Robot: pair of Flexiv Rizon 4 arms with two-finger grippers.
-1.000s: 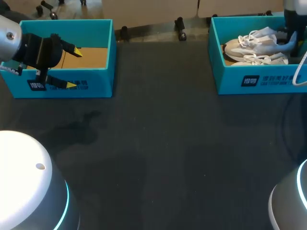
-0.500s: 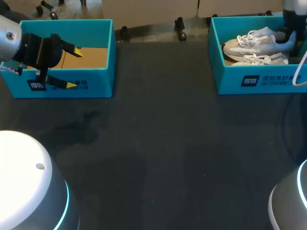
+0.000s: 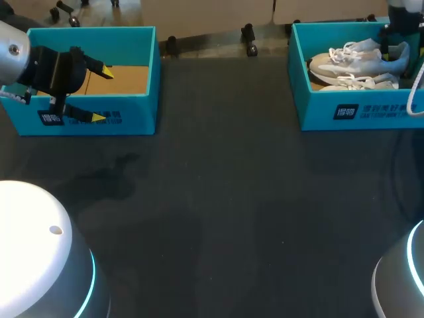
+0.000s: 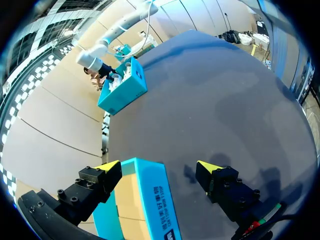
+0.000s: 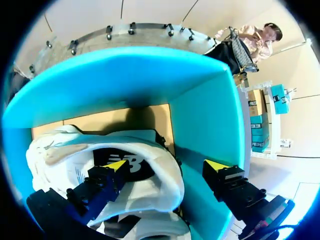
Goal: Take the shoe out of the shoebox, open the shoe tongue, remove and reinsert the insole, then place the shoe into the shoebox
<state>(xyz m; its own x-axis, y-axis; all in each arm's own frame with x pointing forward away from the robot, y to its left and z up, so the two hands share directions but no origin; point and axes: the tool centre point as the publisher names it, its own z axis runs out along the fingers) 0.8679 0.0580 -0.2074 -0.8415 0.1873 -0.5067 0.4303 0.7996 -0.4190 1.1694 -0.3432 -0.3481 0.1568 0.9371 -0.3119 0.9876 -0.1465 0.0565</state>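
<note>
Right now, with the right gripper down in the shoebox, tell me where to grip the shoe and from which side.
Grip the shoe by its heel collar, from above. Its opening faces the right gripper, so one finger goes inside and the other outside, between heel and shoebox wall. The open fingers straddle that rim, which looks thin enough to pinch.

At one o'clock the right arm [image 3: 404,10] cut off by the edge, shoebox [image 3: 358,109] end lost past three o'clock, lower shoe [image 3: 361,82] half hidden behind its front wall, left arm [image 3: 13,50] cropped at ten o'clock, box contents too small to tell from the left wrist.
</note>
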